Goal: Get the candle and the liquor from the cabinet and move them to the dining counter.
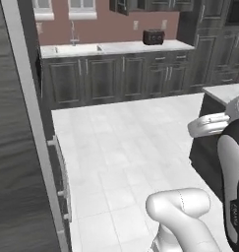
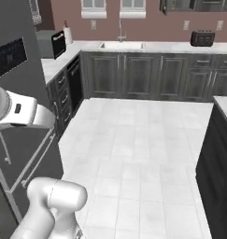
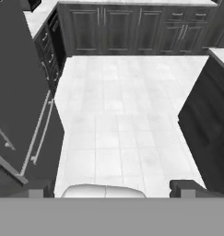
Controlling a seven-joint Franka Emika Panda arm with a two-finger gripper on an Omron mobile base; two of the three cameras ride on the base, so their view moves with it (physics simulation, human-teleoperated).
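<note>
Two dark fingertips (image 3: 187,188) of the pincer (image 3: 111,189) stand wide apart, holding nothing. Ahead lies open white floor (image 3: 118,120). Dining counter (image 3: 210,115) edges its right, fridge (image 3: 21,106) its left.

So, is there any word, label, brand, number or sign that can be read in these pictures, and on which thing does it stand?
No text can be read in these pictures.
Robot arm: a faint line of small pale marks runs along its dark casing, too blurred to read.
Toaster: no lettering can be made out.
Dark panel at the left of the right base view: faint marks, too blurred to read.
</note>
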